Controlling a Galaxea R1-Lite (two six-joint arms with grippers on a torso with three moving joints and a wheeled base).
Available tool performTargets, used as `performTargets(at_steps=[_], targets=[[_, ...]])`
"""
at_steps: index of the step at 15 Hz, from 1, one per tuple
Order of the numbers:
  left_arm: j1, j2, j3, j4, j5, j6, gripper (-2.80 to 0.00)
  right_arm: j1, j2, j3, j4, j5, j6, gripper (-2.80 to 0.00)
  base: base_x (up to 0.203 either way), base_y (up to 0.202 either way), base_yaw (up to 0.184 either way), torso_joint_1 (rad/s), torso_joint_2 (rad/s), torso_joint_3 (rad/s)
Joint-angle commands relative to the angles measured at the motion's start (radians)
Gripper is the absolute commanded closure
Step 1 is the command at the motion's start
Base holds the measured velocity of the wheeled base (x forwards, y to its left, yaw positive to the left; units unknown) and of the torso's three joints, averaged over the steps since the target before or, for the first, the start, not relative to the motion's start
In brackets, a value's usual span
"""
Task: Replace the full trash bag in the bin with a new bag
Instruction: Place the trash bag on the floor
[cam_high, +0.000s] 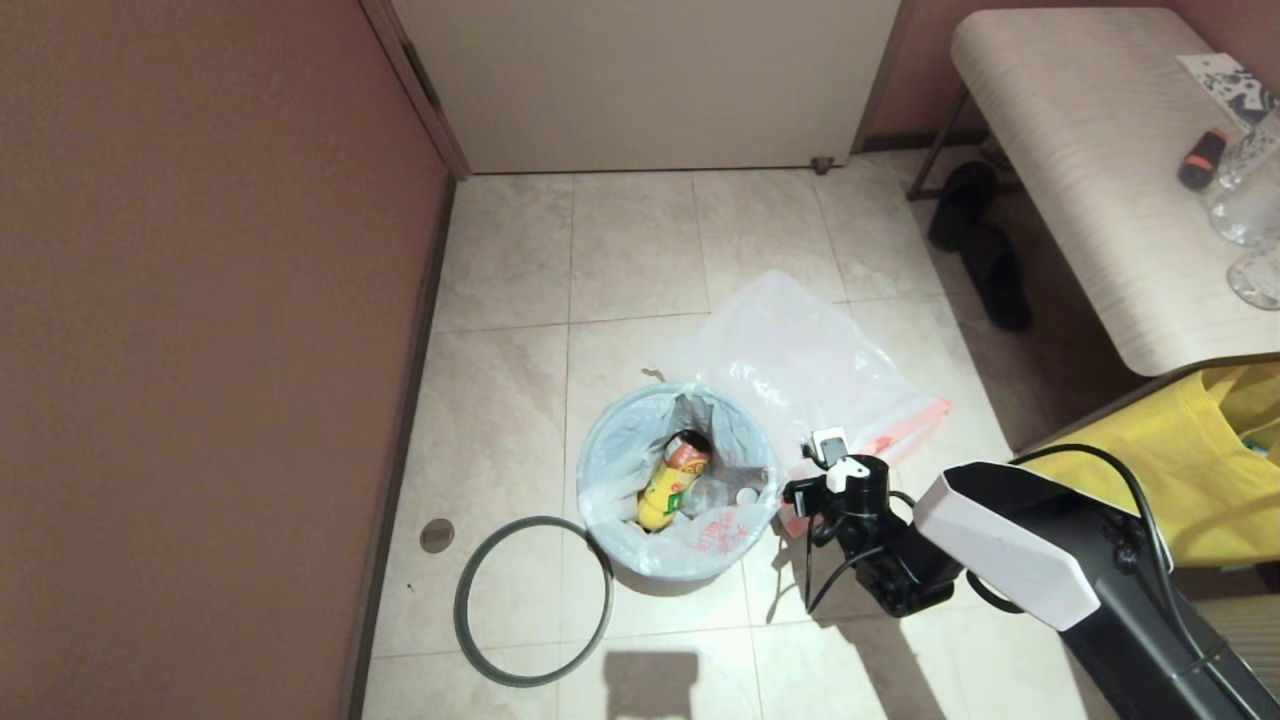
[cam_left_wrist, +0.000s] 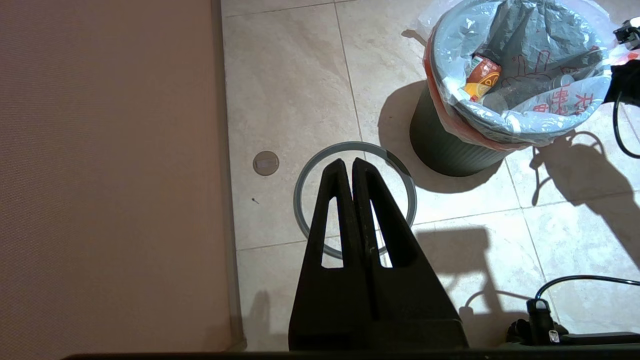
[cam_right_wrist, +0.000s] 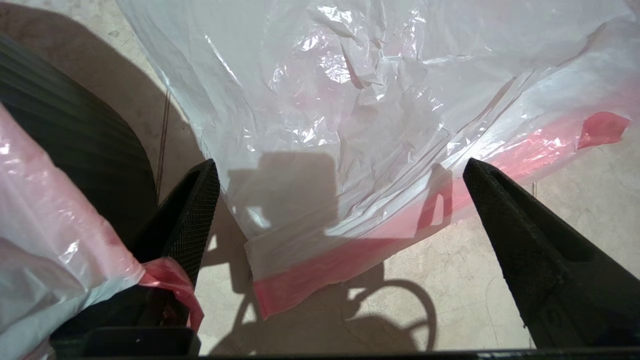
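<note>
Right tool (cam_right_wrist: 340, 210) wide, empty, at the small round black bin's (cam_left_wrist: 450, 150) 3 o'clock, over the thin translucent pink-hemmed new bag (cam_high: 800, 360) on the floor, likely approaching the lumpy full trash bag's (cam_high: 690, 545) hem. Left tool (cam_left_wrist: 352, 167) closed, parked.

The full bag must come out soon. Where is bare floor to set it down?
Bare tiles lie between the door and the bin. Crowded: new bag and right gripper right of the bin, grey hoop left.
</note>
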Motion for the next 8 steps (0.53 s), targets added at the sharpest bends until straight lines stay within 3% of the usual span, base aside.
performTargets(at_steps=[1,8], targets=[[0.000,0.001,0.000,0.000,0.000,0.001,0.00,-0.002,0.016,-0.007,-0.036,-0.004,-0.012,0.00,0.000,0.000,0.000,0.000,0.00,0.000],[0.000,0.001,0.000,0.000,0.000,0.001,0.00,0.002,-0.007,0.016,-0.038,-0.002,0.005,0.00,0.000,0.000,0.000,0.000,0.00,0.000]])
